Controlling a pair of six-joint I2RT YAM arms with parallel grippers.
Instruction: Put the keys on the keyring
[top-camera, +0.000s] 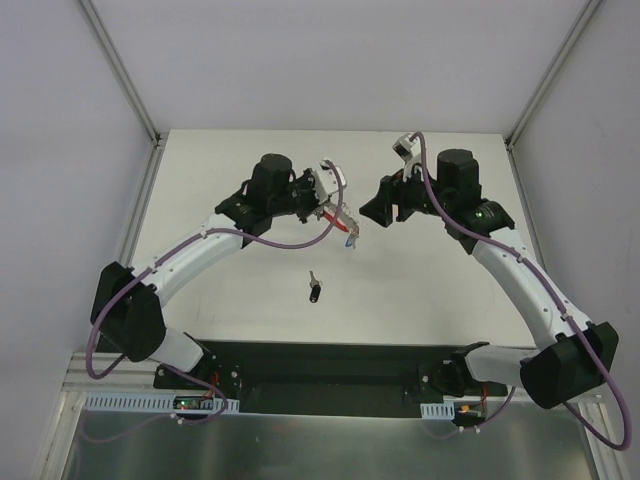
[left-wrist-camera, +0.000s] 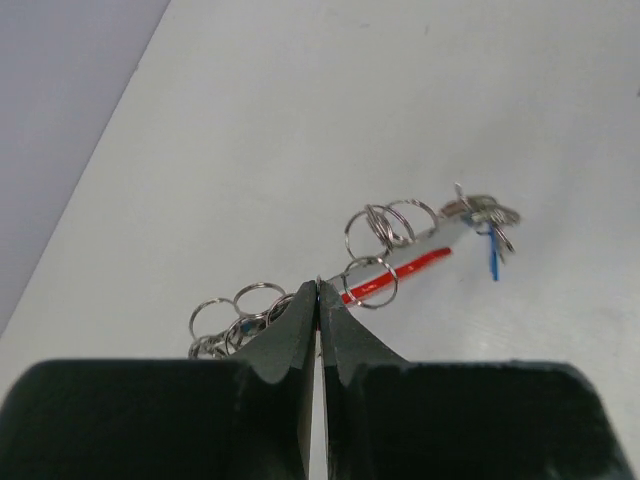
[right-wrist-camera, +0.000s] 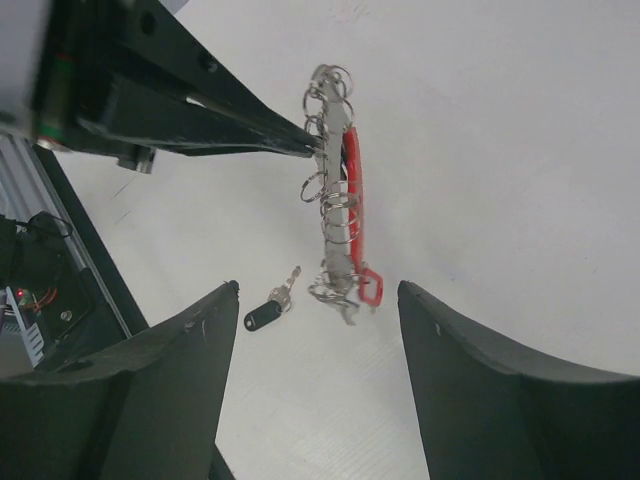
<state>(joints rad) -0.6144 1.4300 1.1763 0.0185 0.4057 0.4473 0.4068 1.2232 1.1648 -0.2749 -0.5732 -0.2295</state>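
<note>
White tabletop, pale walls around. Left gripper pinched fully shut on the keyring, rings and red tag strung out from its tips. Right gripper spread wide, empty, facing the keyring without touching it. 1 black-headed key flat on the tabletop, apart. Blue sliver among the far rings, possibly a key, too blurred to confirm.

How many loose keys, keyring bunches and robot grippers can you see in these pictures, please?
Loose black-headed silvery key: 1
Silvery metal keyring bunch with red tag: 1
Black two-finger grippers, left gripper and right gripper: 2
Total: 4
</note>
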